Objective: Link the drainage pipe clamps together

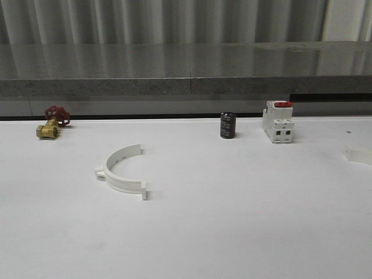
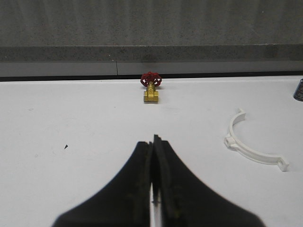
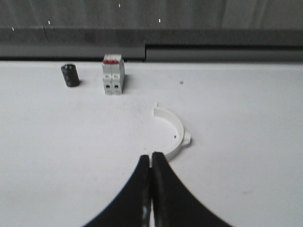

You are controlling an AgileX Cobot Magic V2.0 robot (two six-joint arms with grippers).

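Note:
One white half-ring drainage pipe clamp lies flat on the white table, left of centre, its open side facing right; the left wrist view has it as clamp, off to one side of my left gripper. That gripper is shut with nothing in it and hangs over bare table. The second clamp lies just beyond my right gripper, which is shut and empty; its near end is hidden behind the fingertips. In the front view this clamp is cut off by the right edge.
At the back of the table, along a grey ledge, stand a brass valve with a red handle, a black cylinder and a white boxy switch with a red top.

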